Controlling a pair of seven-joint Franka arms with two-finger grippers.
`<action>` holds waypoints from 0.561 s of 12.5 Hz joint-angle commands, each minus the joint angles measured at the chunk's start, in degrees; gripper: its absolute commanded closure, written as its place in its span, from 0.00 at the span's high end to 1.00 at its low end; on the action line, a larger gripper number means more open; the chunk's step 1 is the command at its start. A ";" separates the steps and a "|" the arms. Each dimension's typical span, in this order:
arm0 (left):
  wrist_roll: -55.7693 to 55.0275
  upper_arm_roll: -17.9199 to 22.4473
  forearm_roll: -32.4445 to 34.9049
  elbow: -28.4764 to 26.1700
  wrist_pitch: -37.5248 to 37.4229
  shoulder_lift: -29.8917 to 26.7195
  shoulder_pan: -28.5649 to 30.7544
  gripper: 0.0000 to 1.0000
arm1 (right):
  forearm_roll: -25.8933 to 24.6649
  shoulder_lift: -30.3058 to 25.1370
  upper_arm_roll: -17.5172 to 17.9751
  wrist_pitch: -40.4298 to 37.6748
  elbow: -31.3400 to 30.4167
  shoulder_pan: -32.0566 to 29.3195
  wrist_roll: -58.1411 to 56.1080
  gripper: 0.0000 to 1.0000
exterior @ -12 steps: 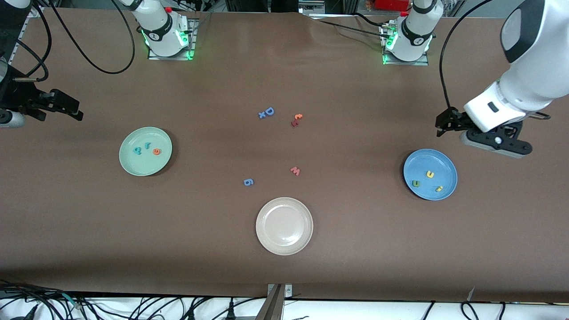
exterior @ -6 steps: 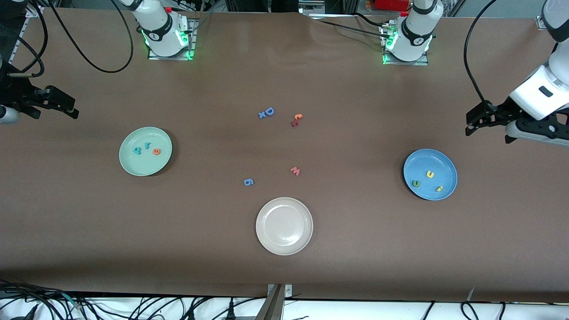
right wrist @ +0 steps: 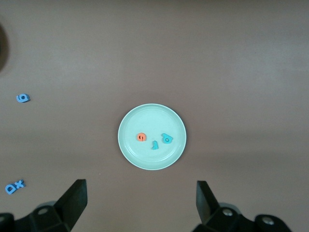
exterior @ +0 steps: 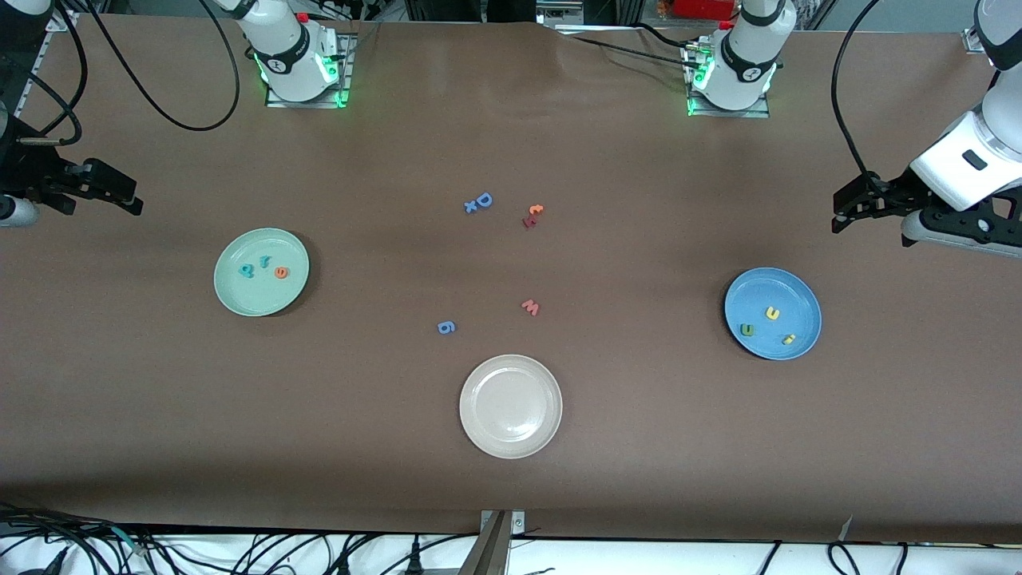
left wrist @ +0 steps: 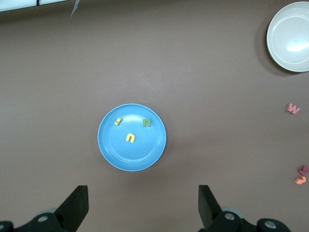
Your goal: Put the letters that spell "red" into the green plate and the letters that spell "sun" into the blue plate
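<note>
With the teal "r" (exterior: 264,260), orange "e" (exterior: 281,272) and teal "d" (exterior: 247,270) in the green plate (exterior: 239,299) and the yellow "s" (exterior: 788,339), yellow "u" (exterior: 772,313) and dark green "n" (exterior: 747,329) in the blue plate (exterior: 805,291), no letter lies between any fingers — the left gripper (left wrist: 142,209) and right gripper (right wrist: 141,207), each spread and empty, hang near their own table ends.

Yellow "s" (exterior: 788,339) too small to read

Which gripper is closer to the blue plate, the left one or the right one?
The left. The left gripper hangs open close by the blue plate, at that end of the table. The right gripper, also open, is at the right arm's end, near the green plate.
</note>
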 commanded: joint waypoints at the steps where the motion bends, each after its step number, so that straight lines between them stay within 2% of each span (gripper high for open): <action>1: -1.14 -0.47 -1.03 1.15 -1.28 0.03 0.72 1.00 | -0.87 -0.87 0.25 -0.55 -0.61 -0.43 0.37 1.00; 7: -1.14 -0.73 -1.03 1.33 -1.80 -0.15 0.72 1.00 | -0.87 -0.69 0.25 -0.55 -0.61 -0.34 0.28 1.00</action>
